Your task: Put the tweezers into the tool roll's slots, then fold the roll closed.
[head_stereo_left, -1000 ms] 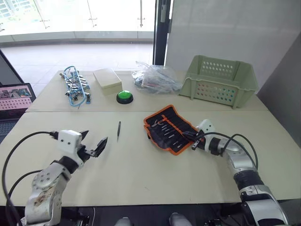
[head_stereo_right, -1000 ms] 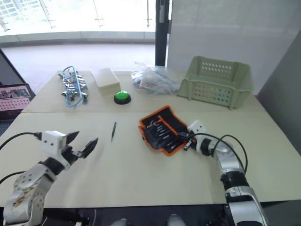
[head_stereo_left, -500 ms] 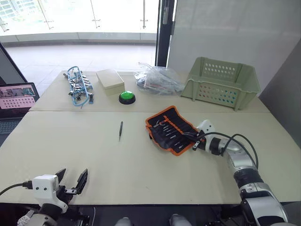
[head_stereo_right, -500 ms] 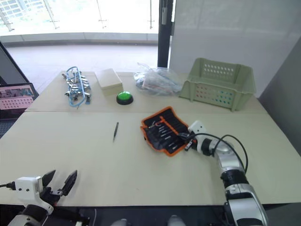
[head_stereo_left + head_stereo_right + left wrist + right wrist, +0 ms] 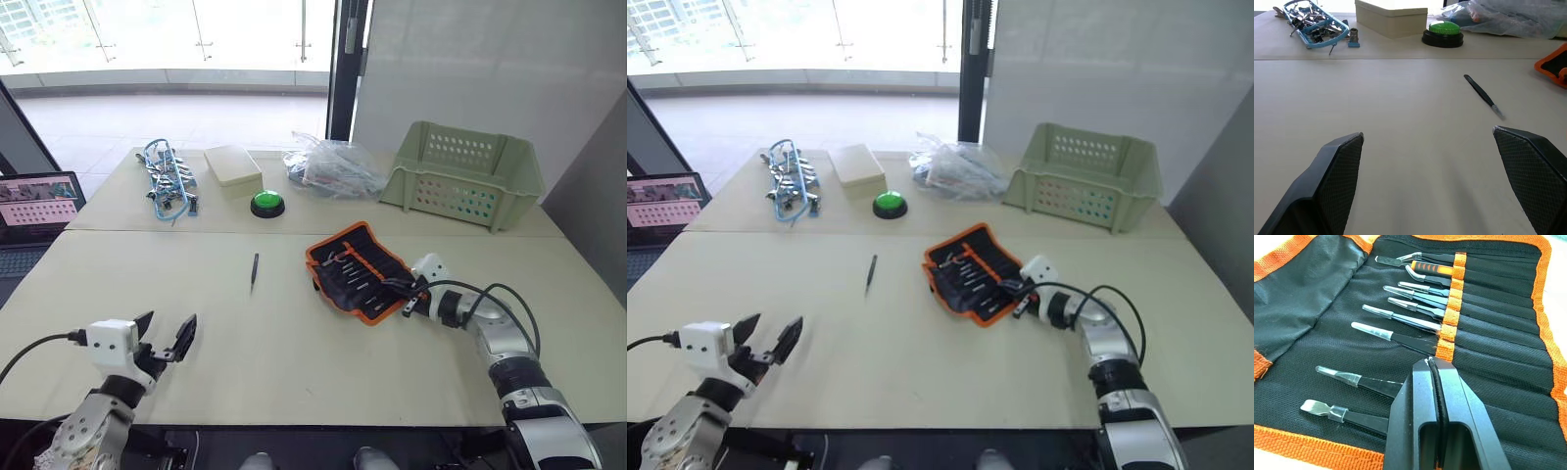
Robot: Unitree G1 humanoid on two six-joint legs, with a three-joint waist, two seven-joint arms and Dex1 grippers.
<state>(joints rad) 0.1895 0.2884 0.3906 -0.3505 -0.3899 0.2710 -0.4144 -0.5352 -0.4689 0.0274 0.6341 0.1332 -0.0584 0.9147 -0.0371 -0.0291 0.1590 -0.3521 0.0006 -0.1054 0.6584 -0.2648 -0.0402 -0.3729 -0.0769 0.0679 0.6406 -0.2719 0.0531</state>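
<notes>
The tool roll point(image 5: 361, 267) lies open right of the table's middle, black fabric with orange edging. Several tweezers point(image 5: 1400, 318) sit in its slots, silver tips showing. One loose black tweezer point(image 5: 254, 270) lies on the bare table left of the roll, also ahead of my left gripper point(image 5: 1427, 134) in the left wrist view. My left gripper point(image 5: 167, 331) hovers open near the front left edge, well short of that tweezer point(image 5: 1482, 94). My right gripper point(image 5: 404, 295) rests shut on the roll's near right part, its fingertips point(image 5: 1429, 364) pressed together over the fabric point(image 5: 1327, 284).
Along the back of the table stand a tangle of blue clips point(image 5: 167, 181), a beige box point(image 5: 232, 164), a green button point(image 5: 265, 203), a clear plastic bag point(image 5: 338, 166) and a pale green basket point(image 5: 462, 176). A laptop point(image 5: 39, 201) sits at the far left.
My left arm pulled back from beside the loose tweezer down to the front edge, then rose a little. The right gripper stayed on the roll.
</notes>
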